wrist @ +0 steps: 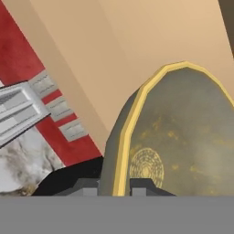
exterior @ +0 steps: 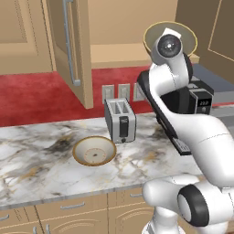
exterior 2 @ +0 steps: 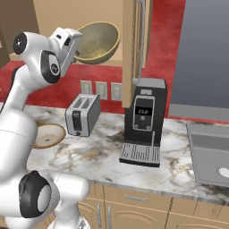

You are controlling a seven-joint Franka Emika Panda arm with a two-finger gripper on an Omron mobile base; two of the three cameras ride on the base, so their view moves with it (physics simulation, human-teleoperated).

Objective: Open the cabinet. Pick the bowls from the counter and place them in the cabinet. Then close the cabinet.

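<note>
Fingers (wrist: 114, 188) mostly hidden astride olive bowl (wrist: 178, 137) rim.

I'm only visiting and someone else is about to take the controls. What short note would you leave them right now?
Gripper: shut on the olive bowl, pinching its rim, held up at the open cabinet.
Tan bowl: on the counter, left of the toaster.
Done: cabinet doors open, olive bowl lifted.
Left: set the olive bowl on the shelf, fetch the tan bowl and shelve it, close both doors.
</note>
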